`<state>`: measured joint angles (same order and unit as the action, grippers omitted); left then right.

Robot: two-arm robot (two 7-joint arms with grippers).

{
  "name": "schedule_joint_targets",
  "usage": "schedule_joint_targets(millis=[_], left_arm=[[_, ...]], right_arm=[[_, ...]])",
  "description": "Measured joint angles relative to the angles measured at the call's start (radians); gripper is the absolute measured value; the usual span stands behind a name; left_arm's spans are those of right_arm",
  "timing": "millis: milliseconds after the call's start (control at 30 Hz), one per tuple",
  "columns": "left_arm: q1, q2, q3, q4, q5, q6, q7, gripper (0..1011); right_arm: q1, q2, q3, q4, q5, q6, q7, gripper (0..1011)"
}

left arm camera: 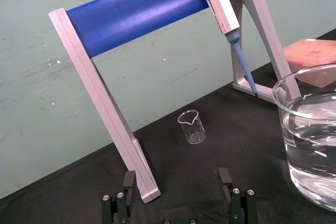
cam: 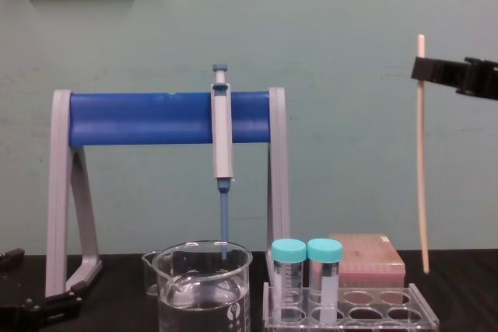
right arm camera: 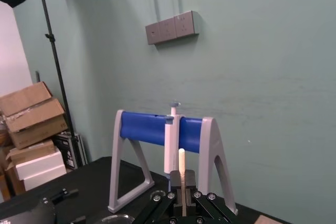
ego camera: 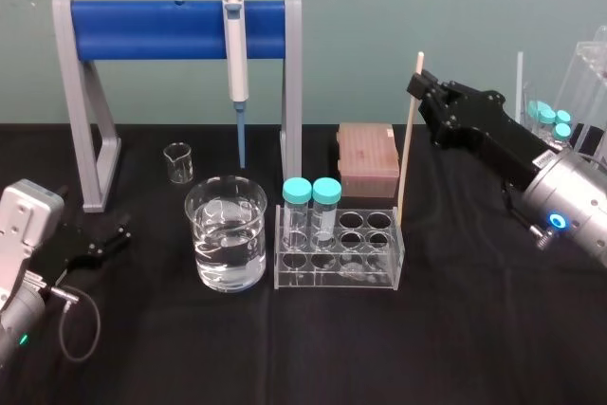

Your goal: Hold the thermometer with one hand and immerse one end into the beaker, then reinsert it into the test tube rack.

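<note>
Right pincer (ego camera: pixel 423 85): closed on the thermometer (ego camera: pixel 406 158) near its top end, high over the right of the surface (ego camera: pixel 474 329). Thermometer: upright, lower tip by the right end of the test tube rack (ego camera: pixel 313 282); whether it hangs fully clear of the holes we cannot quite tell. Beaker (ego camera: pixel 226 234): holds water, just left of the rack. Left pincer (ego camera: pixel 116 237): open, parked at the left. Hazards, as we judge: the high grip lets the rod swing or slip; carried low, its tip could knock the capped tubes (ego camera: pixel 311 198) or the beaker's rim.
</note>
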<state>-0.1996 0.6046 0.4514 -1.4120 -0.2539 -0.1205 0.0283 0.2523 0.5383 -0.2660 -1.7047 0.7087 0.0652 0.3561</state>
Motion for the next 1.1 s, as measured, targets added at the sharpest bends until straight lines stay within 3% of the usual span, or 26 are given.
schedule_joint_targets(millis=[267,700,1100], left_arm=[[0.0,0.0,0.0,0.0,0.0,0.0,0.0,1004],[0.0,0.0,0.0,0.0,0.0,0.0,0.0,1004],[0.0,0.0,0.0,0.0,0.0,0.0,0.0,1004]], right_arm=[[-0.012,-0.021,-0.001,0.043,-0.014,-0.034,0.011,38],[0.011,-0.071,-0.01,0.143,-0.018,-0.099,0.07,38],[0.037,-0.091,-0.025,0.224,-0.045,-0.133,0.109,38]])
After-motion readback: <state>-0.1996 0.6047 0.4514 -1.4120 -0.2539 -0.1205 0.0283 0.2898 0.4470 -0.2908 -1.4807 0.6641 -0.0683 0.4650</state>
